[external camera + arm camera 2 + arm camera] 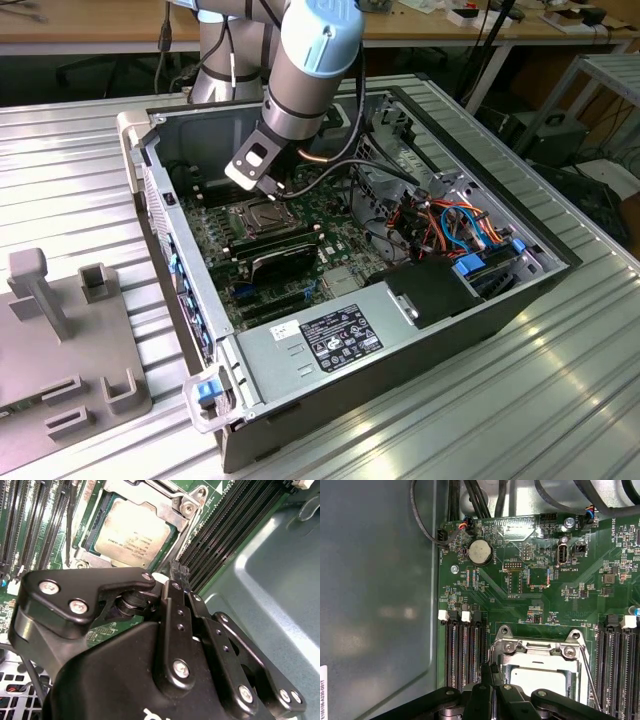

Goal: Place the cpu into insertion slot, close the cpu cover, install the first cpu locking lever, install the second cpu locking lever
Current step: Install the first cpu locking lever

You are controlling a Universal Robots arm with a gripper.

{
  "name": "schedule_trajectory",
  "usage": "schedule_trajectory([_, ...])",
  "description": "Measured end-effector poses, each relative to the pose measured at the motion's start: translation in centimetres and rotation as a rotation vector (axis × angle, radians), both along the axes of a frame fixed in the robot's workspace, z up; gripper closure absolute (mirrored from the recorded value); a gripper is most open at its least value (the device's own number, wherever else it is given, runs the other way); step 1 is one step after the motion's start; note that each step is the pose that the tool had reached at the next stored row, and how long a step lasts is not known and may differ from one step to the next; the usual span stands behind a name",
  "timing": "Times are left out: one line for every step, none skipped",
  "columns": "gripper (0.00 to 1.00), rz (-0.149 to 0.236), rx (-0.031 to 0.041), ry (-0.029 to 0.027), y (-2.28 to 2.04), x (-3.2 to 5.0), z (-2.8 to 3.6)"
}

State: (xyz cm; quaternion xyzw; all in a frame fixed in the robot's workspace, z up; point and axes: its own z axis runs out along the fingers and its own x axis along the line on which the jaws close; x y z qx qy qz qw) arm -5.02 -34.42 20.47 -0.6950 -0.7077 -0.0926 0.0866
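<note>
The cpu [132,532] lies flat in the insertion slot [262,218], its silvery-tan face up. The cpu cover [536,649] lies down over it, and the chip [540,679] shows through the cover's window. A thin metal locking lever [587,672] runs along one side of the socket. In the second wrist view another thin rod [69,525] runs along the opposite side. My gripper [490,672] hovers just over the socket's edge, its black fingers pressed together with nothing between them. It also appears in the second wrist view [176,572] and the exterior view [272,190].
Long black memory slots [465,650] flank the socket on both sides. A coin battery [481,551] and connectors sit on the green board. The grey case wall [375,605] stands close by. Coloured cables [460,225] fill the case's right end.
</note>
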Motion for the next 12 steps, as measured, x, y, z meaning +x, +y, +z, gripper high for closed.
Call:
schedule_trajectory([0.89,0.0,0.0001,0.0,-0.01,0.0,-0.02])
schedule_trajectory([0.89,0.0,0.0,0.0,-0.02,0.0,-0.03])
schedule_trajectory([0.89,0.0,0.0001,0.0,-0.03,0.0,-0.04])
schedule_trajectory([0.89,0.0,0.0,0.0,-0.03,0.0,-0.03])
schedule_trajectory([0.89,0.0,0.0001,-0.0001,-0.06,0.0,-0.04])
schedule_trajectory([0.89,0.0,0.0001,-0.0001,-0.09,0.0,-0.04])
schedule_trajectory([0.89,0.0,0.0001,0.0,-0.13,0.0,-0.04])
schedule_trajectory([0.89,0.0,0.0,0.0,-0.18,0.0,-0.03])
schedule_trajectory([0.89,0.0,0.0001,0.0,-0.23,0.0,-0.04])
schedule_trajectory([0.89,0.0,0.0,0.0,-0.27,0.0,-0.04])
schedule_trajectory([0.89,0.0,0.0,0.0,-0.33,0.0,-0.03])
schedule_trajectory([0.89,0.0,0.0,0.0,-0.38,0.0,-0.03])
